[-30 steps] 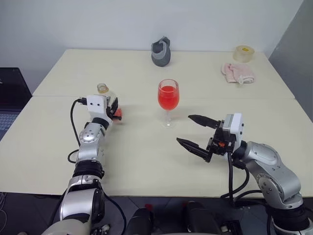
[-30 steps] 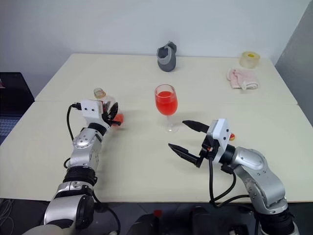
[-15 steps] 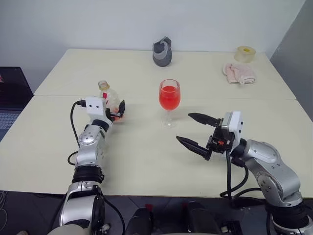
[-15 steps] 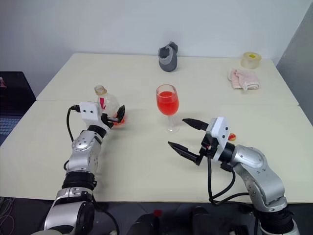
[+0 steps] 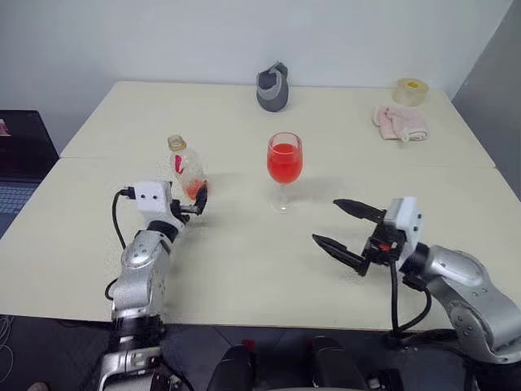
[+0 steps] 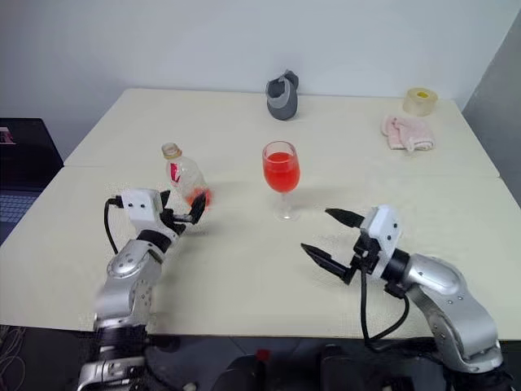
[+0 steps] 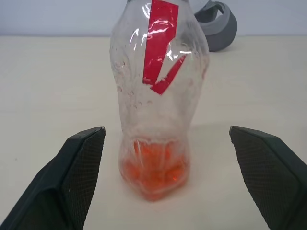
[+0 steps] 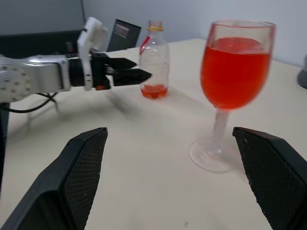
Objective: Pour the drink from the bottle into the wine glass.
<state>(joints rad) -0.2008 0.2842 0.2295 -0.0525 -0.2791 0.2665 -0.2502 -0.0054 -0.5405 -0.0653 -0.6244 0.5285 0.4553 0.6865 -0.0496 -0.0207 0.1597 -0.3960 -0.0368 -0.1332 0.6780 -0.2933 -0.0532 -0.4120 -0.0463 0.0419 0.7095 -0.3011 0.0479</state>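
Note:
The bottle (image 5: 186,165) stands upright on the table, left of centre, clear with an open neck, a tan neck ring and a red label. A little red drink (image 7: 154,167) lies at its bottom. My left gripper (image 5: 192,205) is open just in front of the bottle and does not touch it; its black fingers (image 7: 84,163) stand wide on either side. The wine glass (image 5: 284,165) stands in the middle of the table, its bowl well filled with red drink (image 8: 234,72). My right gripper (image 5: 326,220) is open and empty, near and to the right of the glass.
A grey cup-like object (image 5: 272,87) sits at the table's far edge. A roll of tape (image 5: 409,90) and a pink cloth (image 5: 399,122) lie at the far right. A dark laptop (image 5: 18,159) is off the table's left side.
My left gripper has opened, let go of the bottle and drawn back toward me. The bottle now stands free and upright. My right gripper has drifted a little to the right.

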